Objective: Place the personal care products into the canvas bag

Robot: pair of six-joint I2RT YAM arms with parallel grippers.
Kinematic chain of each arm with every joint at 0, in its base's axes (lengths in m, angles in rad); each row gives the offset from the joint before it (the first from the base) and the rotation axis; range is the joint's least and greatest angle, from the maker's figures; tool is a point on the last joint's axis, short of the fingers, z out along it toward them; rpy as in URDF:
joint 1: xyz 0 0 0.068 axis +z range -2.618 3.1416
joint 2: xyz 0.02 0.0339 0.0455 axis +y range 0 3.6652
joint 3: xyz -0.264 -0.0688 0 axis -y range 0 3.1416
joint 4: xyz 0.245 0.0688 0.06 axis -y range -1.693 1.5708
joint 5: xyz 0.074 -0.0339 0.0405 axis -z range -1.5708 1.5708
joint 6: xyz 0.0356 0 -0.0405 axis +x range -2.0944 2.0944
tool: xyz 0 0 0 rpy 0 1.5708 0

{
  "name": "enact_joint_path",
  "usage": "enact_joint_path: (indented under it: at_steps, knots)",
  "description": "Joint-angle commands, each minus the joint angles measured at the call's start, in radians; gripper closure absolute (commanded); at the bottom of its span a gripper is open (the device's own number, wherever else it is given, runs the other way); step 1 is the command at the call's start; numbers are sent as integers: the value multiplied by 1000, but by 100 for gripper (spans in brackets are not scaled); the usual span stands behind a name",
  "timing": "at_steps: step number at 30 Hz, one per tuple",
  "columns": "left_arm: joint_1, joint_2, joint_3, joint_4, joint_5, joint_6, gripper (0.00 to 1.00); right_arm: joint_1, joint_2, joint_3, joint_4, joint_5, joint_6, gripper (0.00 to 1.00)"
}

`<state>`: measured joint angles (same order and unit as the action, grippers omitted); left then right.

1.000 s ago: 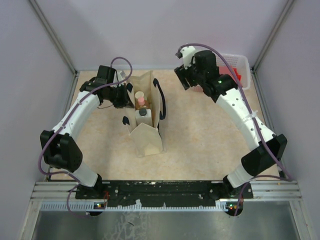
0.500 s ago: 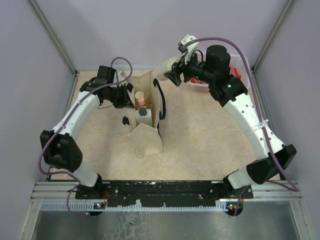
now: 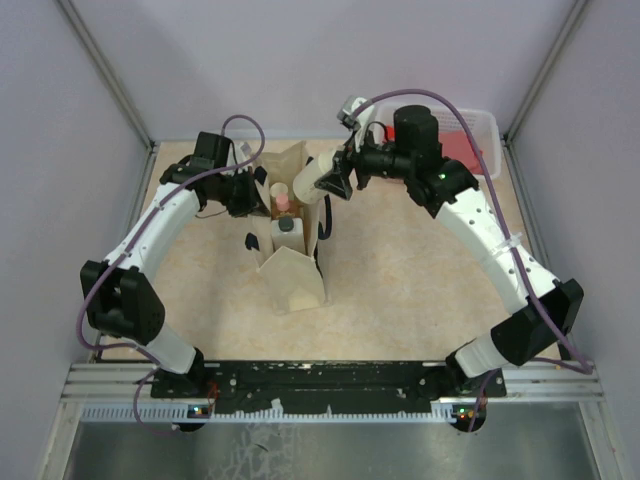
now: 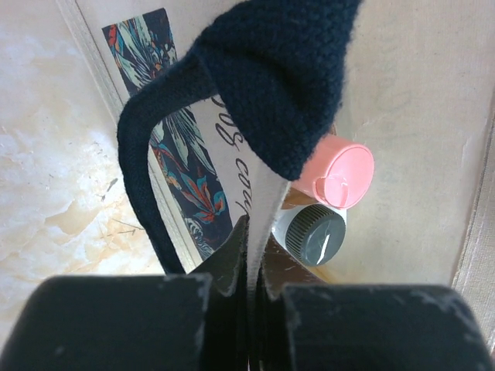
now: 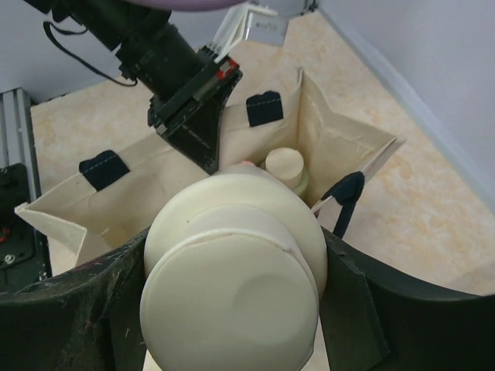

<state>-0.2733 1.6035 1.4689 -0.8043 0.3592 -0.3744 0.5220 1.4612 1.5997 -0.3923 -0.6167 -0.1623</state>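
From above, our right end effector (image 3: 332, 180) pinches the cream bottle (image 3: 308, 184) over the bag (image 3: 298, 272), at its 1 o'clock rim. Left wrist: our left end effector (image 4: 251, 267) is clamped on the bag wall, with the pink cap (image 4: 344, 171) and dark cap (image 4: 317, 234) inside. Right wrist: the bottle hangs above the opening, the pale cap (image 5: 285, 166) at 12 o'clock. Next, we judge, it must be lowered and then released.

You see a beige canvas bag (image 3: 296, 272) with dark navy handles (image 4: 142, 179) and a floral panel (image 4: 184, 174) in navy, teal and orange. Inside it show a pink cap (image 4: 345, 171) and a dark grey cap (image 4: 318, 234). The round bottle (image 5: 236, 290) is cream all over. The table (image 3: 410, 275) is marbled peach-beige.
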Motion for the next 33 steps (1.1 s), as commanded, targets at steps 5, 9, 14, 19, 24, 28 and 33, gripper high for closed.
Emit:
enact_joint_path:
  at_steps: [5, 9, 14, 19, 24, 28, 33]
  knots:
    - [-3, -28, -39, 80, -36, -16, 98, 41, -7, 23, 60, -88, -16, 100]
    - [-3, -23, -35, 82, -28, -19, 98, 59, 0, 24, 36, -113, -28, 100]
    - [-3, -17, -29, 83, -27, -11, 98, 94, 27, 38, -18, -115, -54, 100]
    - [-3, -14, -30, 85, -26, -12, 98, 136, 56, 57, -75, -112, -79, 100]
    - [-3, -18, -30, 85, -26, -9, 98, 168, 91, 115, -206, -62, -157, 100]
    - [-3, -23, -33, 84, -30, -8, 98, 171, 91, 132, -245, -77, -173, 100]
    - [-3, -21, -33, 82, -30, -2, 98, 171, 90, 144, -268, -127, -159, 100]
